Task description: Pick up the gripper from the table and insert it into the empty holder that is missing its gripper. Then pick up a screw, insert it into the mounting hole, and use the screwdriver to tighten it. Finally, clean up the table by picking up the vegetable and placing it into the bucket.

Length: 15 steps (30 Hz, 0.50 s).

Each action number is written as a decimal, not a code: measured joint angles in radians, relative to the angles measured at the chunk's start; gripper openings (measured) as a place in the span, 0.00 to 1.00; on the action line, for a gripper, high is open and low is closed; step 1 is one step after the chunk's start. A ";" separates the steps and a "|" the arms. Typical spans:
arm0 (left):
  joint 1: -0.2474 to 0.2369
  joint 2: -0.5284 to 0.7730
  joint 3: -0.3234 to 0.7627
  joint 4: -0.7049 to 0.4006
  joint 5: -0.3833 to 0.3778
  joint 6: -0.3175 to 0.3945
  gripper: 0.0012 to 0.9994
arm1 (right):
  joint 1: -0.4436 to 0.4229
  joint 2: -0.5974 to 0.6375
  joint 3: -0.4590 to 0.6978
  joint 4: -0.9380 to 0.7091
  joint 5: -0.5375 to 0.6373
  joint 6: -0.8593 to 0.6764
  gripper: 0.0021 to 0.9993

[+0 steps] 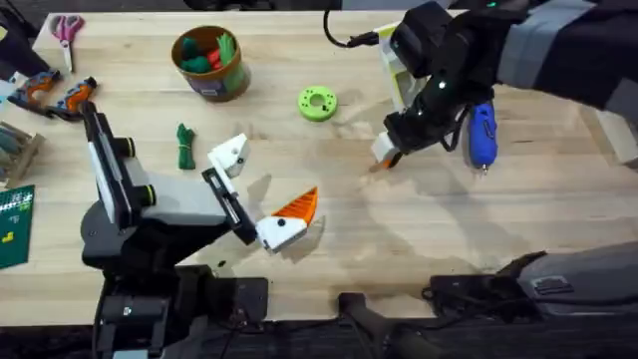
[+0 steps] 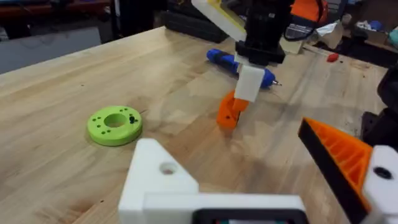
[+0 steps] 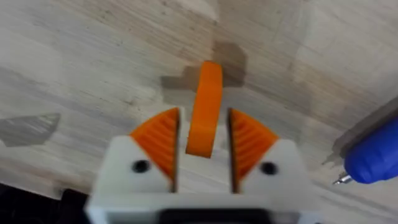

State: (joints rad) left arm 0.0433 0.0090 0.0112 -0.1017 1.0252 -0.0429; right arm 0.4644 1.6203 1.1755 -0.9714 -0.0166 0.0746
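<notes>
While fingers point(image 3: 245, 140) flank the orange piece, screwdriver point(image 3: 375, 155) nearby.

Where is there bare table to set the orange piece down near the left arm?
Bare wood lies right of the left end effector, below the right end effector and screwdriver. It is crowded around the vegetable, bucket and green ring.

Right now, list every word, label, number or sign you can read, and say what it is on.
None can be read.
The green card at the table's left edge carries white marks, too small to make out.
The bucket has a dark patch on its side, too blurred to read.
</notes>
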 joint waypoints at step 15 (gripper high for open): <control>0.000 0.000 0.000 0.000 0.000 0.000 0.99 | -0.062 -0.108 0.186 -0.013 -0.193 0.004 0.01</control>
State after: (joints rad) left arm 0.0433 0.0090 0.0113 -0.1017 1.0252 -0.0433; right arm 0.4020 1.5123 1.3617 -0.9848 -0.2099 0.0788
